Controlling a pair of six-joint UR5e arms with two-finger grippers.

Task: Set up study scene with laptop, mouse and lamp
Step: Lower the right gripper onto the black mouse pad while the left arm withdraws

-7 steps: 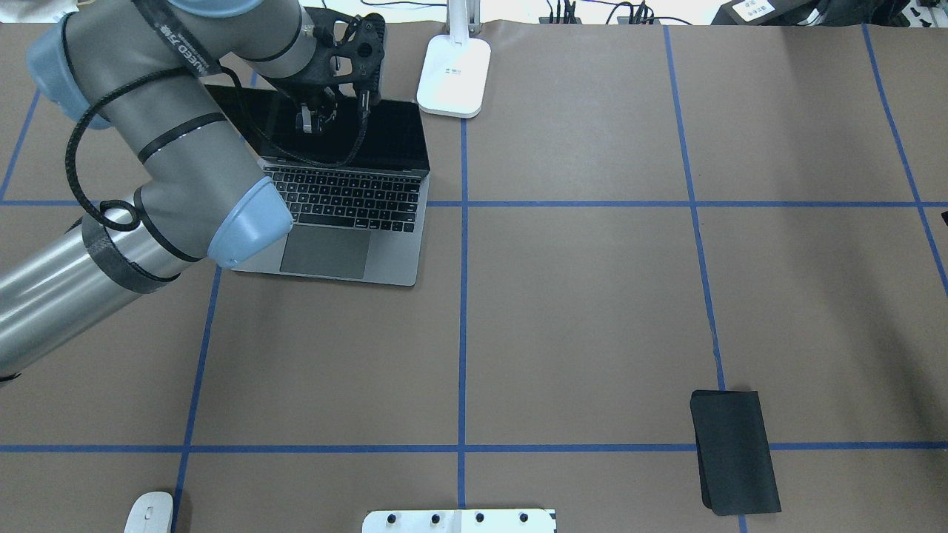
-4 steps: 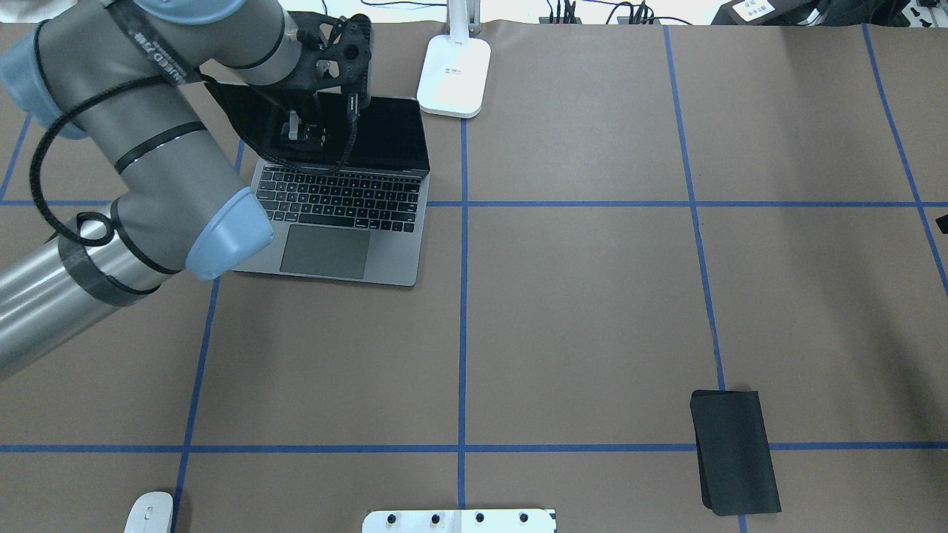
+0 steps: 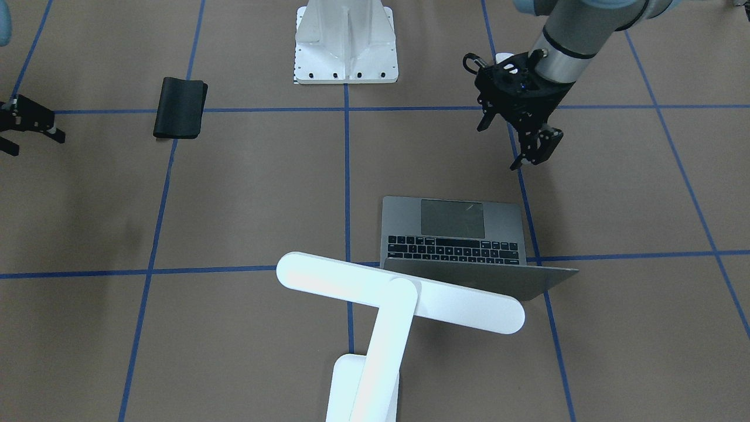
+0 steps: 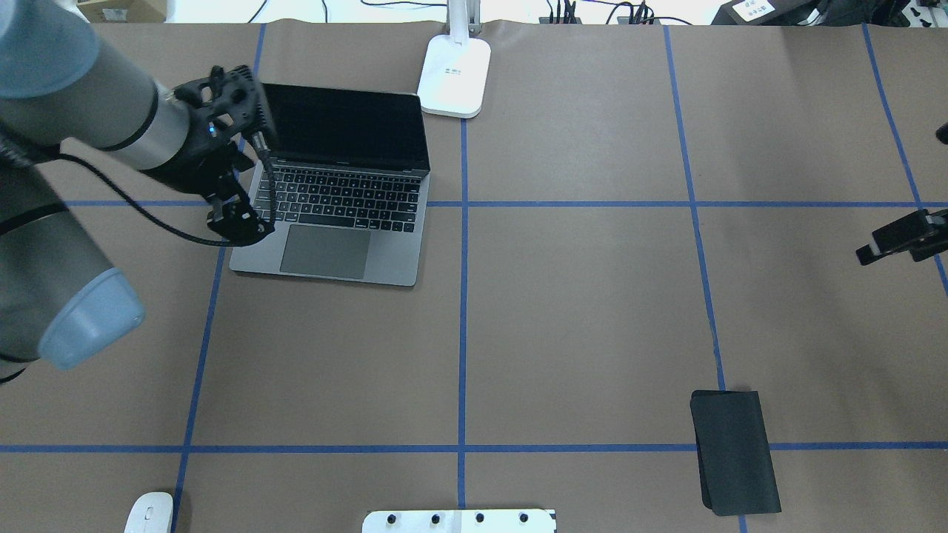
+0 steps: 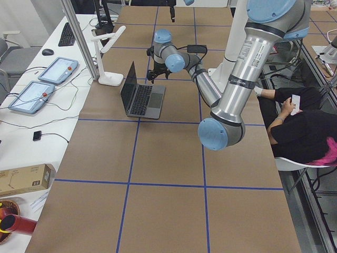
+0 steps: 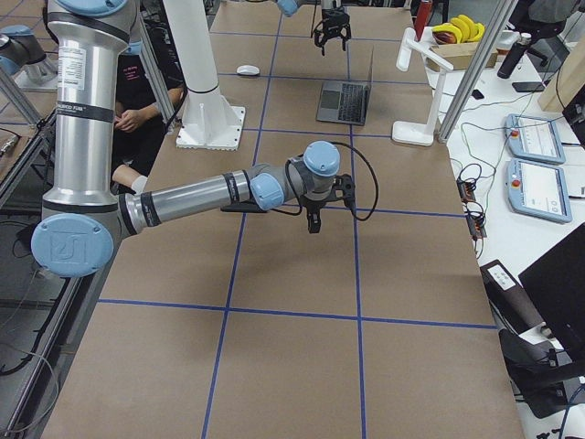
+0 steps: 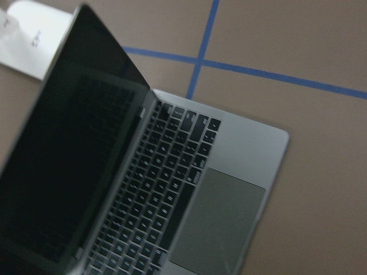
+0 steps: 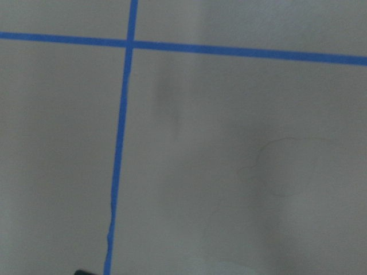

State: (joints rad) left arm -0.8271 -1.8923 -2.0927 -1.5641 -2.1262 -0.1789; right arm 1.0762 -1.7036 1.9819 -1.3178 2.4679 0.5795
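The grey laptop (image 4: 348, 222) stands open at the far left of the table, its dark screen raised; it also shows in the front view (image 3: 454, 220) and the left wrist view (image 7: 229, 206). My left gripper (image 4: 235, 226) hangs by the laptop's left edge, level with the keyboard, its fingers open and empty (image 3: 524, 161). The white lamp (image 3: 398, 290) stands behind the laptop, its base (image 4: 454, 74) by the screen's right corner. The white mouse (image 4: 148, 511) lies at the near left edge. My right gripper (image 4: 892, 244) is open and empty at the far right (image 3: 29, 132).
A black flat pad (image 4: 733, 451) lies at the near right, also in the front view (image 3: 180, 107). The white bolted pedestal (image 3: 345, 44) stands at the near middle edge. Blue tape lines cross the brown table. A seated person (image 5: 300, 121) is beside the robot.
My left arm has drawn back from over the laptop's screen to its left edge. The right gripper has come into view at the right edge. The laptop has not moved.
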